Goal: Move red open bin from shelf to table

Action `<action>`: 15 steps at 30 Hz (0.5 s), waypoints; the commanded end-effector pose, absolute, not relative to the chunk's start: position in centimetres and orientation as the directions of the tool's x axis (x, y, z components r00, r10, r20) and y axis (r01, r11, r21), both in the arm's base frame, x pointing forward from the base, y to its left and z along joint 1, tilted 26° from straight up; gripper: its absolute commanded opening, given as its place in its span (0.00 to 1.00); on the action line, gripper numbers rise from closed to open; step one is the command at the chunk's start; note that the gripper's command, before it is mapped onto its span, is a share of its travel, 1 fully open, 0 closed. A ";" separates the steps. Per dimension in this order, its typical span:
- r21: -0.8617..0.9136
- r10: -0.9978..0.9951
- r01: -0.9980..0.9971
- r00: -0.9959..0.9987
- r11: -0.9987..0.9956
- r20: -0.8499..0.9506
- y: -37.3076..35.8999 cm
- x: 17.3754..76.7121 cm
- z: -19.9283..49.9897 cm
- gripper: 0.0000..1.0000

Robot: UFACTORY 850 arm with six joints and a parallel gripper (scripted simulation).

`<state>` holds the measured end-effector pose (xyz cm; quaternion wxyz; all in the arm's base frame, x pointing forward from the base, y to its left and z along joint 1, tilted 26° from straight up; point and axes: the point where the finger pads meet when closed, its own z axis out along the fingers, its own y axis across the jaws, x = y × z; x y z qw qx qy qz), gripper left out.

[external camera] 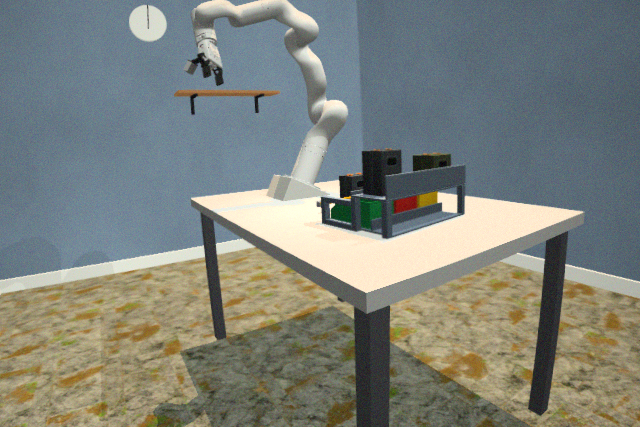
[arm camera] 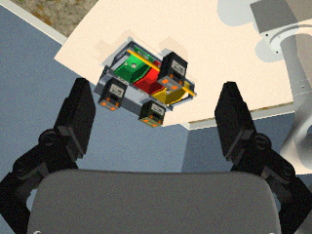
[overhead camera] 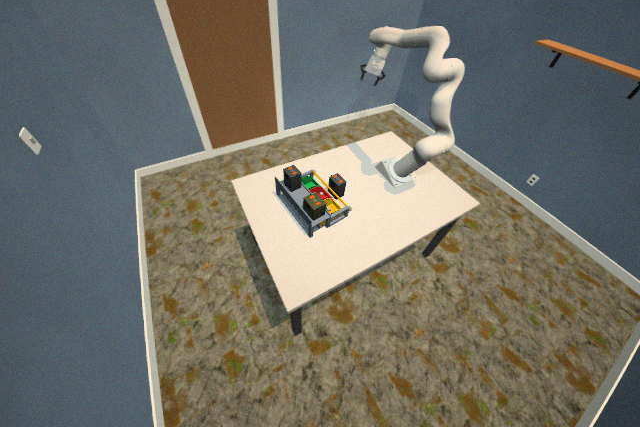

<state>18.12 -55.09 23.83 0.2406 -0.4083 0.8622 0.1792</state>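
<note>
The red open bin [overhead camera: 316, 189] [external camera: 405, 204] [arm camera: 146, 83] sits in the grey shelf [overhead camera: 299, 198] [external camera: 424, 181] [arm camera: 132, 103], between the green bin [overhead camera: 310, 182] [external camera: 370, 213] [arm camera: 128, 70] and the yellow bin [overhead camera: 333, 206] [external camera: 428, 198] [arm camera: 163, 95]. A small light part shows in the red bin in the top view; its other contents cannot be made out. A yellow rail runs along the bins' open fronts. My gripper [overhead camera: 369, 81] [external camera: 212, 79] [arm camera: 155, 94] is open and empty, high in the air, well away from the shelf.
A dark box [overhead camera: 292, 177] [external camera: 381, 171] [arm camera: 112, 94] and an olive box [overhead camera: 314, 206] [external camera: 431, 161] [arm camera: 152, 113] stand on the shelf's top board. Another dark box [overhead camera: 337, 184] [external camera: 350, 185] [arm camera: 173, 68] stands by the rail, at the bins' open-front side. The arm's base [overhead camera: 397, 174] [external camera: 292, 187] is on the same table.
</note>
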 end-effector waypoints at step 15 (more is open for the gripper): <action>0.111 -0.619 -0.790 -0.551 0.603 -0.560 -54.6 17.9 24.2 1.00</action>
